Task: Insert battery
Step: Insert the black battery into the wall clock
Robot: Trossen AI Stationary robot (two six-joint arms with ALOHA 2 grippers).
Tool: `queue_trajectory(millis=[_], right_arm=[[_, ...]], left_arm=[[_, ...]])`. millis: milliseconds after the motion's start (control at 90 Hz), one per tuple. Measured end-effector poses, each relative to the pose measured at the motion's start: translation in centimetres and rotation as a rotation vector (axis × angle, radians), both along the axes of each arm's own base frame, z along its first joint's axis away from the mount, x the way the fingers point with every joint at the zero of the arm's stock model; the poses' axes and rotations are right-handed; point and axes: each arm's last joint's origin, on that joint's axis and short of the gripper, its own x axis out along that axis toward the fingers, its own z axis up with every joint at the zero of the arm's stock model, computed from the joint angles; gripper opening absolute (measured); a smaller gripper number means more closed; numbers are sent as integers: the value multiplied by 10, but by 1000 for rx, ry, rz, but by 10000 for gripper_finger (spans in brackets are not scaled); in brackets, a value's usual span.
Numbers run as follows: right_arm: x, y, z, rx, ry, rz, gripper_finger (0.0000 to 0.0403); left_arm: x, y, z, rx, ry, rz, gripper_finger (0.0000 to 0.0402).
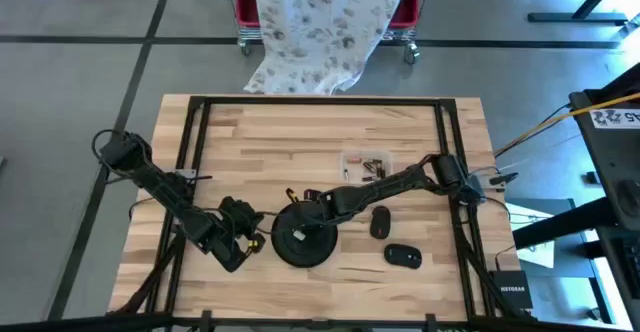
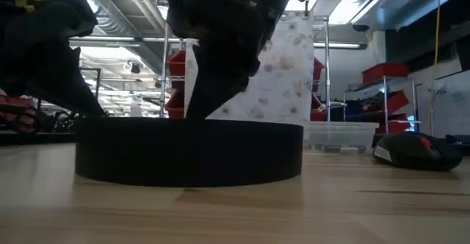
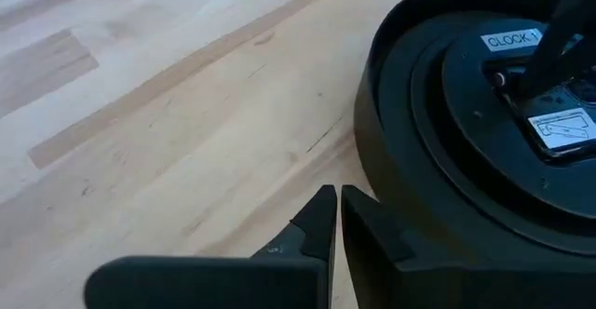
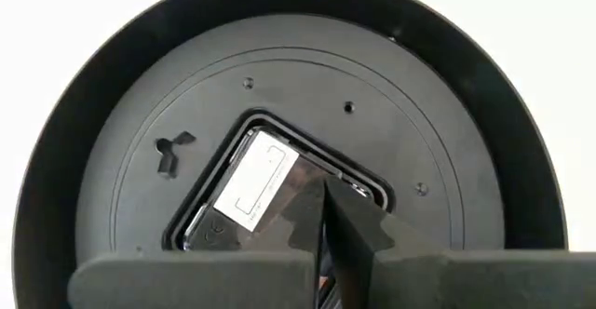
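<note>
The battery itself I cannot pick out; it may be hidden between the right gripper's [image 4: 328, 218] jaws, which look closed over the clock's [image 1: 304, 240] rear compartment [image 4: 270, 190]. The clock lies face down on the bench [image 1: 300, 132], low of centre. At its nine o'clock the left gripper [image 3: 331, 214] rests beside the rim, jaws nearly shut and empty. A small cell is probably light, hard and slippery, best pinched across its middle.

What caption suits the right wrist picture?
Right gripper, fingers shut, poised over the module on a clock's back.
</note>
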Motion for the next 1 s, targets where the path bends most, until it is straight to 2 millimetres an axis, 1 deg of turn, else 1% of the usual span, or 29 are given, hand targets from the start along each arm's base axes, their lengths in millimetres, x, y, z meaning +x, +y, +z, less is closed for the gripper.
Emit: queue_trajectory(millis=[244,678,1000], right_arm=[[-4,-2,11,5,-4,-2,0],[-4,-2,5,0,28,-25,0],[-4,-10,5,14,41,-41,0]], left_arm=[[0,0,0,1,2,-2,3],[0,0,0,1,0,0,3],[0,0,0,-1,0,0,3]])
